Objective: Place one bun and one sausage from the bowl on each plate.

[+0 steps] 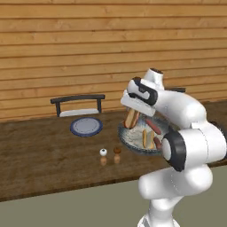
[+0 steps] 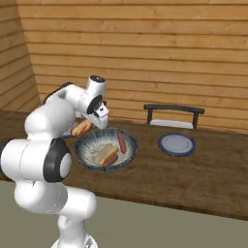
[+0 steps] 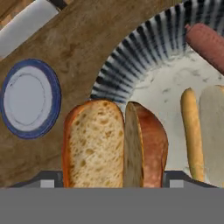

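One split bun (image 3: 114,144) sits pinched between our gripper's (image 1: 131,119) jaws, raised over the back left rim of the striped bowl (image 2: 130,156). We see two sausages (image 2: 121,142) and another bun (image 2: 102,155) inside; a blue plate (image 1: 86,127) lies well apart.

hidden: bun (image 3: 114,144) covers jaws' tips; cut off: bowl (image 3: 144,48) by hand view's edge; second bun (image 3: 213,131) too
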